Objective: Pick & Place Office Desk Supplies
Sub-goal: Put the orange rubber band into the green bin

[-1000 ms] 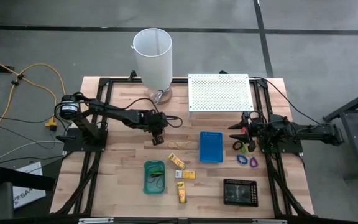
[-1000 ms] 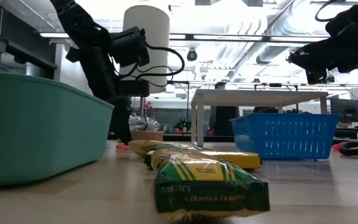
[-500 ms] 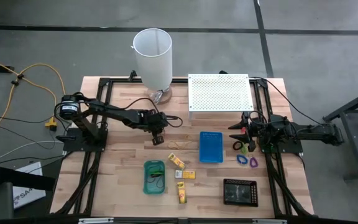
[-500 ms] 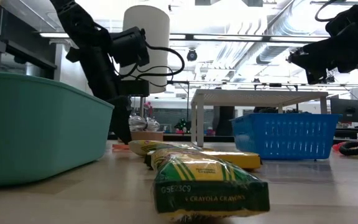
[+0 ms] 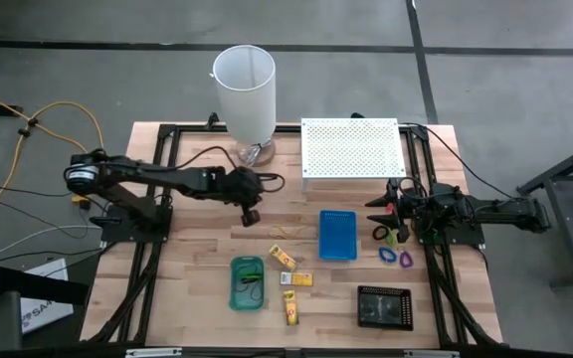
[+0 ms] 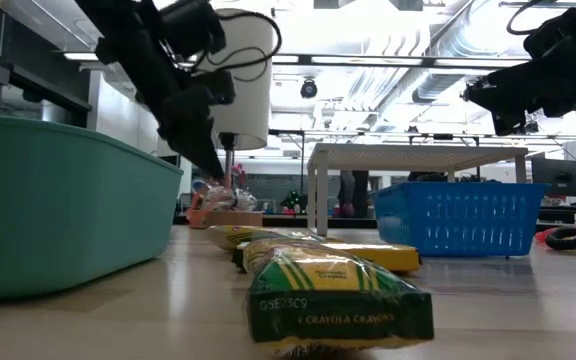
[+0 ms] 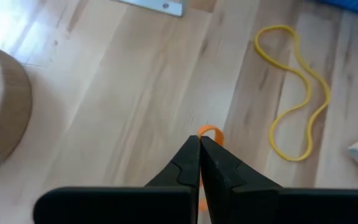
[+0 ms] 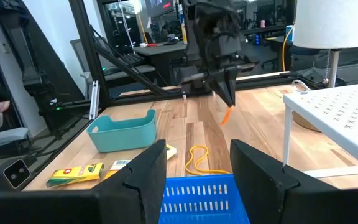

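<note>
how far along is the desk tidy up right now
Early on. Done: the green tray already holds something dark, though I can't tell what. In hand: the left claw is shut on an orange rubber band, lifted off the table. Left: the yellow rubber band, the crayon packs and the coil loops beside the waiting right claw, which is open and empty.

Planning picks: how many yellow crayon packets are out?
3 packets: one beside the yellow rubber band, one just in front of it, one nearest the front edge, right of the green tray. Trays may hide more.
</note>
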### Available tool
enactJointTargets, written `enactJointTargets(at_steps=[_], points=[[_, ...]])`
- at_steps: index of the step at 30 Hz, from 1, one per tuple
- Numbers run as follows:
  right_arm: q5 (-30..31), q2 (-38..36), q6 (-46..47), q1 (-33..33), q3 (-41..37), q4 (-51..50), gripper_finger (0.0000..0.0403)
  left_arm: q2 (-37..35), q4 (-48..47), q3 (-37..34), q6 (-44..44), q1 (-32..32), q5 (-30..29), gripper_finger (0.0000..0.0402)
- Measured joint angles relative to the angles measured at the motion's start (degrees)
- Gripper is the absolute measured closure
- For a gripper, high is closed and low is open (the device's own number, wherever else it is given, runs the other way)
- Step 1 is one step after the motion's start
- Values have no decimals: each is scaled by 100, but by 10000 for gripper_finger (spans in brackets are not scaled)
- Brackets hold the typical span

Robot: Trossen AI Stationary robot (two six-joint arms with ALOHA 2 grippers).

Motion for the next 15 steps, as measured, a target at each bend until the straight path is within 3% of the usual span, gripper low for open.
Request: enactJointTargets(at_steps=[9,15], points=[[-1,0,0,2,-1,-1,237,-117,-129,0,-198,-69,200,401],[-1,-1,0,2,1,-1,237,-193,-130,0,-599,-452,269,401]])
